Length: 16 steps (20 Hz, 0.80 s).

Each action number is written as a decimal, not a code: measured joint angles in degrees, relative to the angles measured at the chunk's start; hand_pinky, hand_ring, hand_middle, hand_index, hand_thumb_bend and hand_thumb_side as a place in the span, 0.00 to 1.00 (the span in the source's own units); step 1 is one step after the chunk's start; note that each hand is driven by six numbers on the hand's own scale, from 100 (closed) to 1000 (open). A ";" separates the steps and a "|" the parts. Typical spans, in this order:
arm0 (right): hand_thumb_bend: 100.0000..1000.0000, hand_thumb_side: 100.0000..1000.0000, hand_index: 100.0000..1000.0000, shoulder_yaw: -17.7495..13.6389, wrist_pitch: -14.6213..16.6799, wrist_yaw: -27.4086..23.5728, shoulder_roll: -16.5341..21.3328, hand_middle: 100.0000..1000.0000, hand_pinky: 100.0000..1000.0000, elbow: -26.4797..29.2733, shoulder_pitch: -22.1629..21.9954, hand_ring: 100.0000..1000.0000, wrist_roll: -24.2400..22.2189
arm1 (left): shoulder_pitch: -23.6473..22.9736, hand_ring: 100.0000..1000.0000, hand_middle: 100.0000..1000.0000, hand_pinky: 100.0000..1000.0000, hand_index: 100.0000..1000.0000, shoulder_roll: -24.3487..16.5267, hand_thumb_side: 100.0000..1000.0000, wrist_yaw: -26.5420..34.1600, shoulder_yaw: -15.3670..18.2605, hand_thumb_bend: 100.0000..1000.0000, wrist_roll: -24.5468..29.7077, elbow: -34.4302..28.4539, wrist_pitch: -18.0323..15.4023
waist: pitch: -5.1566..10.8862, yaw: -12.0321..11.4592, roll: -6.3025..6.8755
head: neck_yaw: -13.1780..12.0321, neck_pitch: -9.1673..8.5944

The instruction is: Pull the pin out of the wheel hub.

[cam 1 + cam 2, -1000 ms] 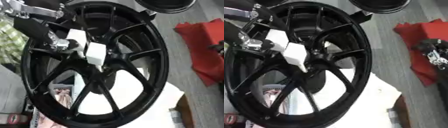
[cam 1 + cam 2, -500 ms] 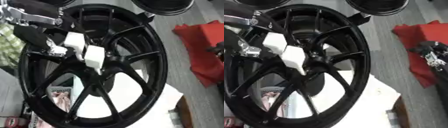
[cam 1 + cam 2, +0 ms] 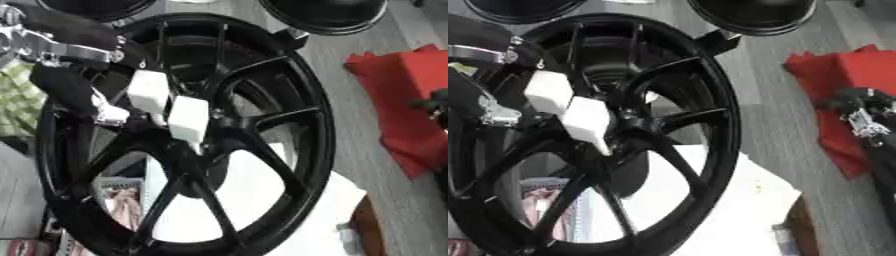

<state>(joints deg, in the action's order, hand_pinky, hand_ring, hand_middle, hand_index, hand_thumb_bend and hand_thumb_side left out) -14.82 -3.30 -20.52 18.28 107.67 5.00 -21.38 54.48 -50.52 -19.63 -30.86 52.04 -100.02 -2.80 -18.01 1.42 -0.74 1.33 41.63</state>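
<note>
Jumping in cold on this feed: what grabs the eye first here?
The big black spoked wheel fills most of the frame, lying face up. The left hand, with white finger covers, reaches in from the upper left and sits right at the hub; whether it has the pin cannot be made out. At right, red cloth lies on the grey floor, with the right hand over it.

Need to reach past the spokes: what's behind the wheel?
Through the wheel spokes show a white surface and a printed paper. The left hand covers the hub; no pin visible.
</note>
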 measured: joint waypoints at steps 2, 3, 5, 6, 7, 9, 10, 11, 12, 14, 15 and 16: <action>0.00 0.24 0.62 0.00 -0.03 0.01 -0.20 0.49 0.98 0.00 0.00 0.69 0.02 | 0.00 0.89 0.81 0.94 0.94 0.00 0.69 -0.28 0.00 0.17 -0.03 0.17 -0.11 | -0.03 0.00 0.00 | -0.02 0.00; 0.00 0.24 0.62 0.00 -0.07 0.02 -0.33 0.49 0.98 0.00 0.01 0.69 0.04 | 0.00 0.88 0.80 0.93 0.93 0.00 0.69 -0.32 0.00 0.16 -0.05 0.25 -0.14 | -0.05 0.00 0.00 | -0.03 0.00; 0.00 0.25 0.62 0.00 -0.13 0.02 -0.36 0.49 0.98 0.00 0.01 0.69 0.07 | 0.00 0.87 0.78 0.93 0.91 0.00 0.69 -0.31 0.00 0.15 -0.07 0.29 -0.17 | -0.11 0.00 -0.01 | -0.06 -0.01; 0.00 0.25 0.62 0.00 -0.16 0.03 -0.36 0.49 0.98 0.00 0.02 0.69 0.08 | 0.00 0.87 0.77 0.92 0.90 0.01 0.69 -0.24 0.00 0.15 -0.08 0.28 -0.18 | -0.15 0.00 -0.01 | -0.07 -0.01; 0.00 0.25 0.62 0.00 -0.18 0.04 -0.37 0.49 0.98 -0.01 0.02 0.69 0.10 | 0.00 0.86 0.76 0.92 0.89 0.01 0.68 -0.15 0.00 0.15 -0.10 0.27 -0.21 | -0.23 0.00 -0.01 | -0.08 -0.01; 0.00 0.25 0.61 0.00 -0.26 0.10 -0.38 0.49 0.98 -0.02 0.03 0.69 0.16 | 0.00 0.84 0.74 0.90 0.87 0.01 0.68 -0.10 0.00 0.15 -0.12 0.24 -0.27 | -0.36 0.00 -0.01 | -0.11 -0.02; 0.00 0.25 0.61 -0.01 -0.28 0.12 -0.38 0.49 0.98 -0.02 0.04 0.69 0.18 | 0.00 0.83 0.74 0.90 0.87 0.01 0.68 -0.10 -0.01 0.15 -0.09 0.24 -0.33 | -0.37 0.00 -0.01 | -0.12 -0.02; 0.00 0.25 0.61 -0.01 -0.30 0.12 -0.39 0.48 0.98 -0.03 0.04 0.69 0.21 | 0.00 0.83 0.73 0.90 0.86 0.01 0.67 -0.11 -0.03 0.15 -0.06 0.24 -0.42 | -0.37 0.01 -0.01 | -0.14 -0.02; 0.00 0.25 0.61 -0.01 -0.33 0.12 -0.40 0.48 0.98 -0.04 0.05 0.69 0.23 | 0.00 0.82 0.72 0.89 0.86 0.01 0.67 -0.13 -0.11 0.15 -0.02 0.24 -0.53 | -0.37 0.03 -0.01 | -0.14 -0.03; 0.00 0.25 0.61 -0.02 -0.38 0.12 -0.43 0.48 0.98 -0.07 0.05 0.69 0.28 | 0.00 0.82 0.71 0.89 0.85 0.03 0.66 -0.30 -0.38 0.14 -0.06 0.26 -0.78 | -0.37 0.13 -0.01 | -0.16 -0.19; 0.00 0.25 0.61 -0.02 -0.41 0.12 -0.44 0.48 0.98 -0.11 0.05 0.69 0.32 | 0.00 0.81 0.71 0.89 0.84 0.04 0.66 -0.38 -0.46 0.13 -0.05 0.30 -0.92 | -0.37 0.19 -0.01 | -0.17 -0.22; 0.00 0.25 0.61 -0.02 -0.45 0.12 -0.45 0.48 0.98 -0.13 0.05 0.69 0.36 | 0.01 0.80 0.69 0.88 0.82 0.05 0.65 -0.42 -0.57 0.12 -0.02 0.38 -1.03 | -0.37 0.26 -0.01 | -0.17 -0.23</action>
<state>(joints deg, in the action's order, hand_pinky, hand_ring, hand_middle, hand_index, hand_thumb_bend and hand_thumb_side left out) -14.84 -3.75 -20.40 17.83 107.55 5.05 -21.01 54.48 -50.47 -20.05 -31.43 52.02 -99.64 -3.83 -18.38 1.68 -0.75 1.16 41.40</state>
